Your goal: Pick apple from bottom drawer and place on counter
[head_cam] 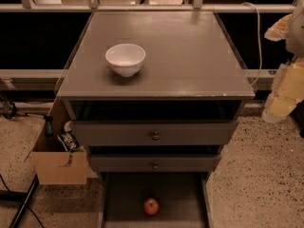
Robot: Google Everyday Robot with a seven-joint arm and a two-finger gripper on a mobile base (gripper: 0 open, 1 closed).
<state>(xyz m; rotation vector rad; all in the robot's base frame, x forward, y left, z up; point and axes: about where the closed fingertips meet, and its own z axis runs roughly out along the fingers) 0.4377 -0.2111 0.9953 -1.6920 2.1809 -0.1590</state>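
Below the bench (190, 56), the bottom drawer (126, 198) is pulled open, exposing the apple (151, 206). Jaws, held at right, are wide open

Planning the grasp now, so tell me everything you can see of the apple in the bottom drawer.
The apple is small, round and red with a yellowish-orange patch. It sits alone on the flat floor of the open bottom drawer, midway between its side walls, touching nothing else. The gripper hangs at the right, beside the counter, well away from it.
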